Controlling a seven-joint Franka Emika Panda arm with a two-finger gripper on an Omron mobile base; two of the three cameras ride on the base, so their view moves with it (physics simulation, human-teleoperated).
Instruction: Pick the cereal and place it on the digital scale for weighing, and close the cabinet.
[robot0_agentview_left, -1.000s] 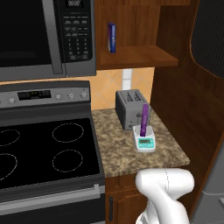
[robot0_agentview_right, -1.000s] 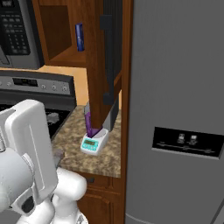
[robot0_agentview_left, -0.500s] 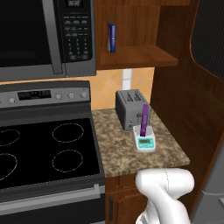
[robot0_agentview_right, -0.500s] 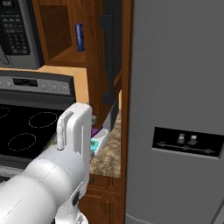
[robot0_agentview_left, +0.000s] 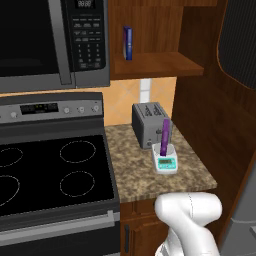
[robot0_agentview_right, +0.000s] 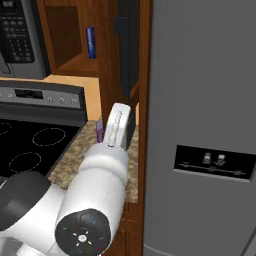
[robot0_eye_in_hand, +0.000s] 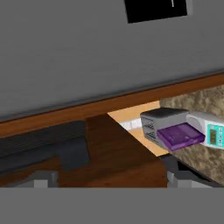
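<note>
The cereal (robot0_agentview_left: 165, 135) is seen standing upright on the scale (robot0_agentview_left: 165, 162), on the counter (robot0_agentview_left: 195, 172) just in front of the toaster (robot0_agentview_left: 148, 124); the first part of the task is judged done. The cabinet is open: its shelf (robot0_agentview_left: 155, 64) is exposed, and its door (robot0_agentview_right: 129, 47) is swung out toward the near side, edge-on beside the fridge (robot0_agentview_right: 205, 100). Closing it is what is judged to remain.

In the hand view the cereal (robot0_eye_in_hand: 180, 135), scale (robot0_eye_in_hand: 213, 131) and toaster (robot0_eye_in_hand: 162, 120) appear rolled sideways at the right, with the dark-panelled door (robot0_eye_in_hand: 43, 144) close ahead and the fridge (robot0_eye_in_hand: 87, 52) beyond it. The gripper (robot0_eye_in_hand: 107, 181) is seen there by its tips alone; whether the fingers are spread or pressed together cannot be told, and nothing is seen between them.

A thin blue box (robot0_agentview_left: 128, 42) stands on the shelf, with the microwave (robot0_agentview_left: 55, 42) to the left above the stove (robot0_agentview_left: 50, 165). The door sits in a narrow space between fridge and shelf, so a swing of the arm could be crowded; the box on the scale might be toppled by a low pass.
</note>
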